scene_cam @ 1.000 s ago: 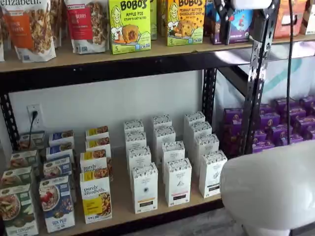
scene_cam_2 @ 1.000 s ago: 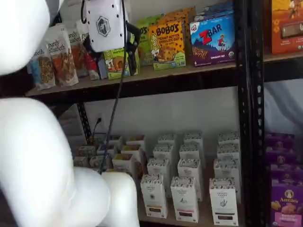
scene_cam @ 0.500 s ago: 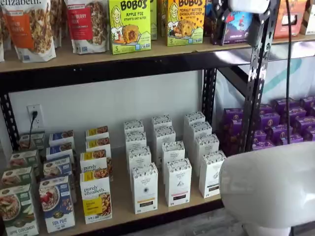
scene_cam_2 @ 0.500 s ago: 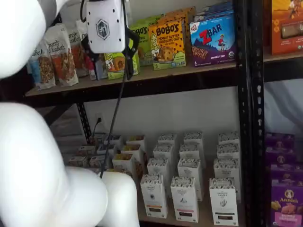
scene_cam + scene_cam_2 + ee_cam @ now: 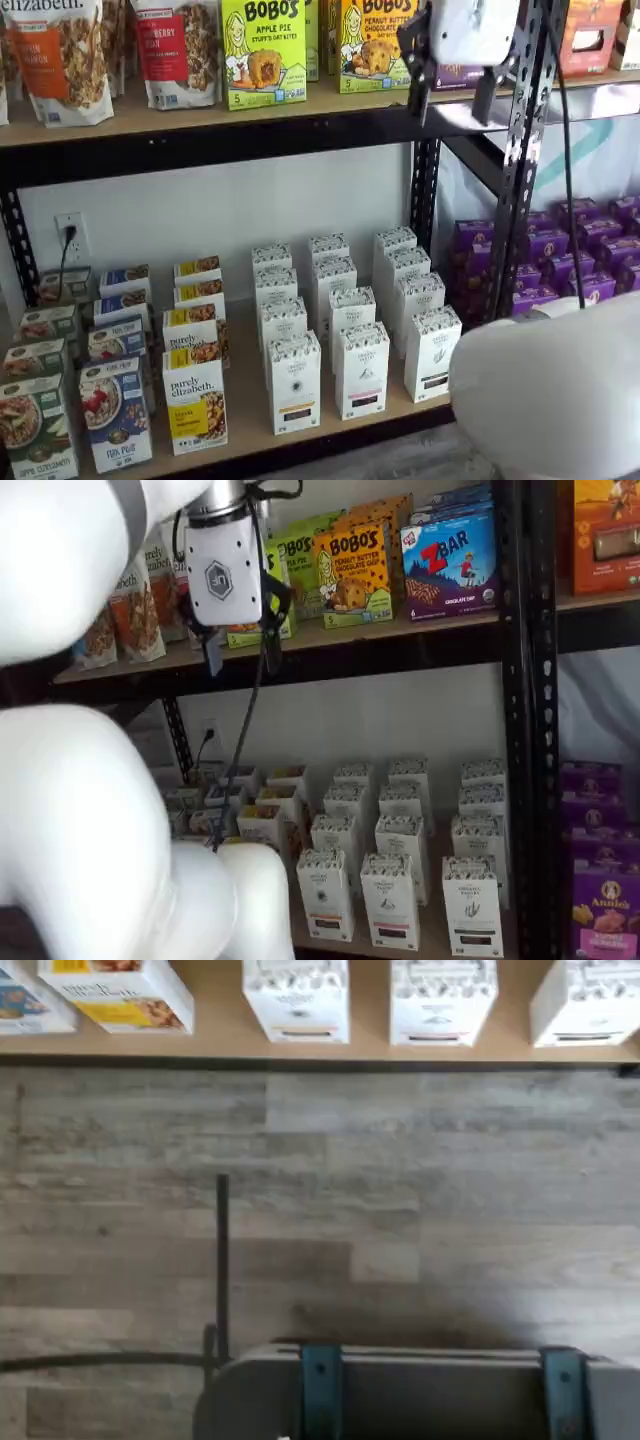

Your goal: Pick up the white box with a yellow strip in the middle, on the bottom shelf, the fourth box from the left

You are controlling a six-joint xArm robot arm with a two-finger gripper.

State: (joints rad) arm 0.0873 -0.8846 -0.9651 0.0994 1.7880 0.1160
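Two black fingers of the hand (image 5: 451,103) hang spread with a plain gap between them, holding nothing, up by the upper shelf board in both shelf views. Well below, the white box (image 5: 294,382) with its yellow strip stands upright at the front edge of the bottom shelf (image 5: 250,415), just beside a pink-red-strip carton (image 5: 362,369).

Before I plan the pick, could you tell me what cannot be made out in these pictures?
- White box: the wrist view's edge cuts off part of its top.
- Its print: too small and blurred in both shelf views.
- Bottom shelf: the white arm hides its left boxes in a shelf view.
- Gripper: open, but only partly in the wrist view.
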